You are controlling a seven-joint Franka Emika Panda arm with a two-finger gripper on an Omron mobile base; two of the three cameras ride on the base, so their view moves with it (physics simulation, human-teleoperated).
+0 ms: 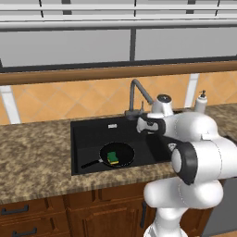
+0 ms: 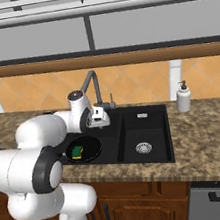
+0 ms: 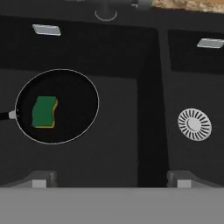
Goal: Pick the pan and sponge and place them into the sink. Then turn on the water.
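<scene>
The pan [image 1: 117, 154] lies flat on the floor of the sink's [image 1: 92, 127] large basin, its thin handle running out toward eight o'clock in the left base view, and the sponge [image 1: 113, 158] sits inside it, green face up with the yellow layer showing along one edge, a little off the pan's centre toward seven o'clock. From the hand view the same pair sits at about nine o'clock, the sponge resting within the pan's pale rim, and the smaller basin's round metal drain [image 3: 194, 124] lies at three o'clock across the divider. The gripper [image 3: 111, 180] hangs above the basins with nothing between its fingertips, jaws spread wide, well apart from both pan and sponge. At twelve o'clock from the pan, behind the sink's back edge, stands the dark gooseneck faucet [image 1: 137, 95]; no stream falls from its spout, and the basin floor looks dry. A white soap dispenser [image 2: 183, 97] stands on the speckled counter [image 1: 32, 157] at about three o'clock of the sink in the right base view, just beside its rim. Judging by how things lie, both placing steps appear finished, since pan and sponge are already in the basin. What is left is the water: the hand must likely reach the faucet's base and work its lever, which is too small here to make out clearly.
</scene>
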